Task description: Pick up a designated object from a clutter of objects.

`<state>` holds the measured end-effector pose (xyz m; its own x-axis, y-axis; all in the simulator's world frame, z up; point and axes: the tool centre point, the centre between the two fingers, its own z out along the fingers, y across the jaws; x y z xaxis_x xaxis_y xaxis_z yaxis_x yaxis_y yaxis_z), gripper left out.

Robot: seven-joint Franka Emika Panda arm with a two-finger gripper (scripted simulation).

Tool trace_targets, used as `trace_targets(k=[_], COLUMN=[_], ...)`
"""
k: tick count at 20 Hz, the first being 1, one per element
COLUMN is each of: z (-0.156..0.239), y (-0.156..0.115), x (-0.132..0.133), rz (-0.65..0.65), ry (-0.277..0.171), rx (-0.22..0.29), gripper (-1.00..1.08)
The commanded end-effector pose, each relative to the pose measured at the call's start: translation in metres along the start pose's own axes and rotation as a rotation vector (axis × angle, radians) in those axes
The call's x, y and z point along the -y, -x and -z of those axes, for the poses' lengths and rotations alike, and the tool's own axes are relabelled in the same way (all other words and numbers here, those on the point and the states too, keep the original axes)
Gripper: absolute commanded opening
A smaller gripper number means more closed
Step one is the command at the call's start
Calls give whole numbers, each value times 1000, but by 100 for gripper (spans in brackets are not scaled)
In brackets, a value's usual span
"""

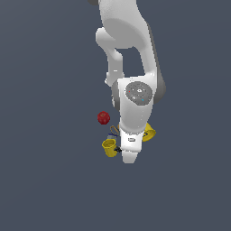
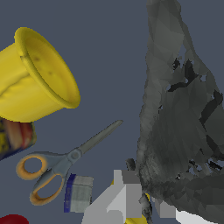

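Though partly hidden, wrench [image 2: 179, 131] seemingly crowds gripper [image 2: 131, 192] beside scissors [image 2: 61, 168]

Flat, even simulator light, no cast shadows seen on the slate-grey surface [image 1: 45, 180], soft shading on the white arm [image 1: 131, 108], no glare, coarse faceted mesh on the dark wrench [image 2: 175, 131] in the wrist view, edges undistorted.

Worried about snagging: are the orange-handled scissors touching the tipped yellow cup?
Apart. The wrist view shows bare grey floor between the orange-handled scissors and the tipped yellow cup.
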<state>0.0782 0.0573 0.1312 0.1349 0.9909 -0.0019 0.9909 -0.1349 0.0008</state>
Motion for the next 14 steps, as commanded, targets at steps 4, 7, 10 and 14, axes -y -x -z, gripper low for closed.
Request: trace_targets(k=[4, 7, 10, 14], z=[42, 66, 90, 124], y=[29, 45, 61, 83], x=[21, 32, 43, 58], rz=[-1, -1, -1, -1], ry=[0, 0, 0, 0], rx=[1, 0, 0, -2], gripper=[-100, -100, -100, -100])
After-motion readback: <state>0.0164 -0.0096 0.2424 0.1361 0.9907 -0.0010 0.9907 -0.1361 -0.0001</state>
